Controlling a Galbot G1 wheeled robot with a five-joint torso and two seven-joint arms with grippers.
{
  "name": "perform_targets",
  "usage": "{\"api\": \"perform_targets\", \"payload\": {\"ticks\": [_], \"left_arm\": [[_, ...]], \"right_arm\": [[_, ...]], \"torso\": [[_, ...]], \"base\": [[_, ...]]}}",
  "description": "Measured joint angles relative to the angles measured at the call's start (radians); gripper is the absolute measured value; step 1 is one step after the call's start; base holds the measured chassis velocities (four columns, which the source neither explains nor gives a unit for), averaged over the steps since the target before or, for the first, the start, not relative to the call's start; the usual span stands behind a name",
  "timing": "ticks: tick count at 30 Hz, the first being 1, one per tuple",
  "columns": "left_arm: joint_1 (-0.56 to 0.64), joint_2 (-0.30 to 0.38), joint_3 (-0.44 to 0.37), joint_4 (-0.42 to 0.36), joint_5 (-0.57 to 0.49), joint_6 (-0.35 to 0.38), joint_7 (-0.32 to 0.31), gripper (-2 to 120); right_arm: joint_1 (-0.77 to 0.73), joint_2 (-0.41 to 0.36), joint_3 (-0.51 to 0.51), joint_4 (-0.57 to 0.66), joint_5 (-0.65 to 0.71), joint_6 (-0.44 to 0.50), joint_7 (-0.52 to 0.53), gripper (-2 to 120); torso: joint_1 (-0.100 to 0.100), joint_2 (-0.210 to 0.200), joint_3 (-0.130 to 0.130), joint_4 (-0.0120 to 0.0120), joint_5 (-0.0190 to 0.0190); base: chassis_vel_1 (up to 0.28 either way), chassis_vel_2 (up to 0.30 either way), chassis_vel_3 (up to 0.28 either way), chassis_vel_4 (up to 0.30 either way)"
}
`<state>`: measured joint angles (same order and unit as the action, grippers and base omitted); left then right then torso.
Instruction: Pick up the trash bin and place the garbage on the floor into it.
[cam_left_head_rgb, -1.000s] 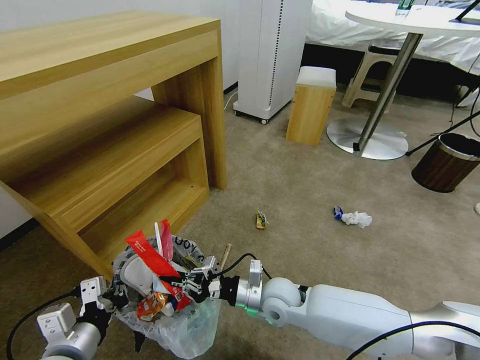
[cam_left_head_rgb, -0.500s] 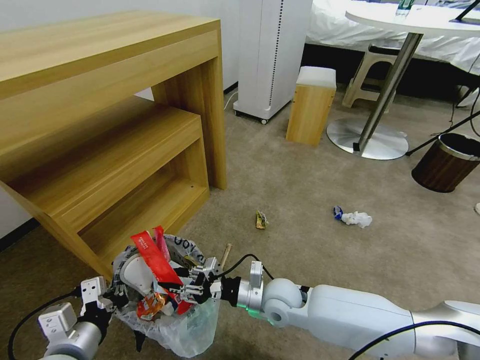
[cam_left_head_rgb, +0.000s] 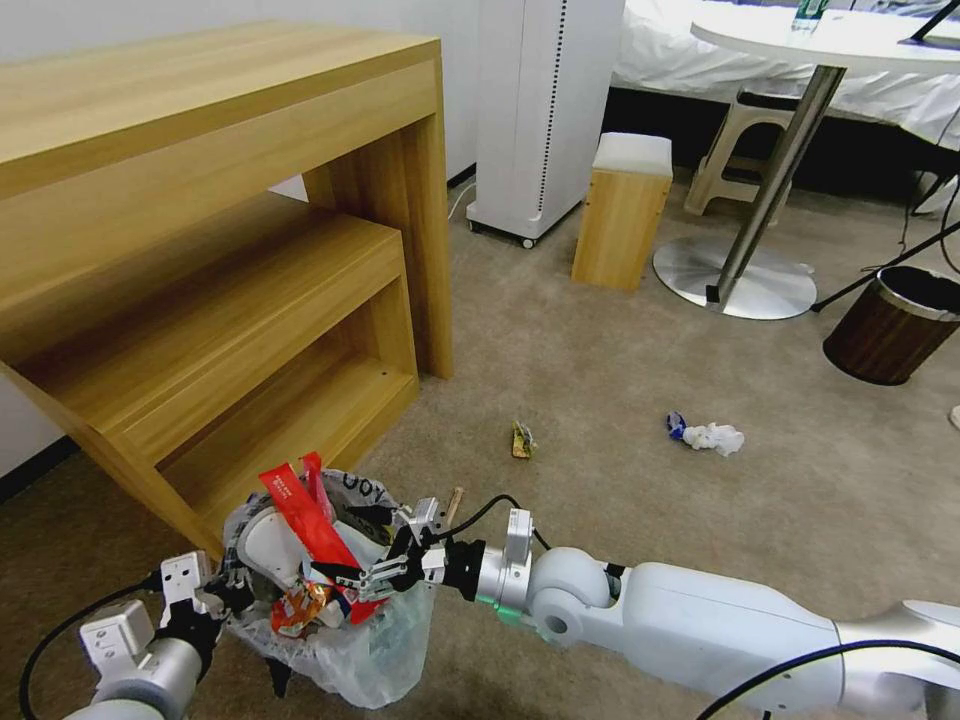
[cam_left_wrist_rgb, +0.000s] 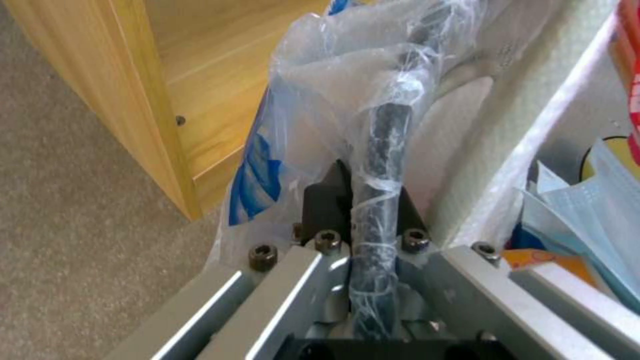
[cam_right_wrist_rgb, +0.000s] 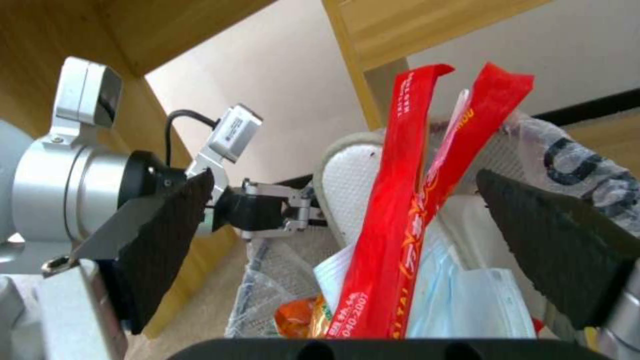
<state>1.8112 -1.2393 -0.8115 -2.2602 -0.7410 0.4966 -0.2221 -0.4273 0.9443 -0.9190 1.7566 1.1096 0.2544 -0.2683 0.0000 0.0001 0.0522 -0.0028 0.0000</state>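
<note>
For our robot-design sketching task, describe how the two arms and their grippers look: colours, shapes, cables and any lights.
The right arm has a smooth, glossy white shell with a rounded ball joint, then a silver wrist ring glowing green underneath. A thin black cable loops over it to a small grey camera block. The right gripper is bare metal with black textured fingers. The left gripper ends a silver cylindrical wrist with a boxy grey camera and black cable.
</note>
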Motion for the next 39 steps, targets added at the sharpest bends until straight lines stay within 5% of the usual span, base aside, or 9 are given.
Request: {"api": "perform_targets", "payload": {"ticks": [23, 39], "left_arm": [[0.036, 0.031, -0.059, 0.010, -0.033, 0.016, -0.023, 0], [0.065, 0.049, -0.138, 0.060, -0.067, 0.016, -0.053, 0]], "right_arm": [[-0.094, -0.028, 0.243, 0.034, 0.002, 0.004, 0.021, 100], [-0.133, -0.015, 0.323, -0.018, -0.001, 0.028, 0.001, 100]], "torso": [[0.000, 0.000, 0.000, 0.0001, 0.0000], [0.000, 0.000, 0.000, 0.0001, -0.0001]], "base": [[0.000, 0.000, 0.000, 0.000], [0.000, 0.000, 0.000, 0.000]]}}
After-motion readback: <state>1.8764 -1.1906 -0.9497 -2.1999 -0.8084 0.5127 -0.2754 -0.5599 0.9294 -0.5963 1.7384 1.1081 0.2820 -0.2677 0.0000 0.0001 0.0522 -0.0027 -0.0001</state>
